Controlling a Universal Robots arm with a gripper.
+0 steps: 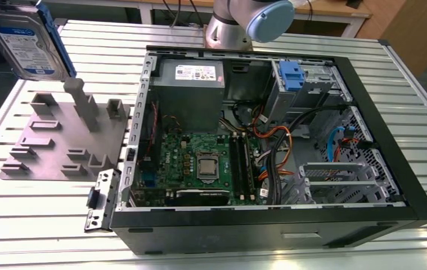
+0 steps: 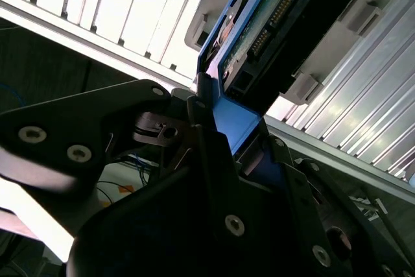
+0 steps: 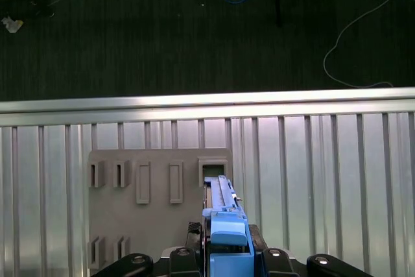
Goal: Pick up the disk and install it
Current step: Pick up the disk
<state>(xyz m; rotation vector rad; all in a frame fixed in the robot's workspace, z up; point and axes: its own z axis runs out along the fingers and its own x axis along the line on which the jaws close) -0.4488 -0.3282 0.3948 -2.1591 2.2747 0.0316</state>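
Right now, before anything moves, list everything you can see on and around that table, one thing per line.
disk: one, silver in a blue frame, held upright above the holder
holder: one, grey, on the table at the exterior view's left
computer case: one, black, lying open on the table
power supply: one, grey, inside the case
circuit board: one, green, inside the case
tab: one, blue, on the grey drive cage
cables: several, orange, black and blue, inside the case
table: one, silver, slatted
arm: one, silver-grey, behind the case
gripper: one, black, shut on the disk's frame
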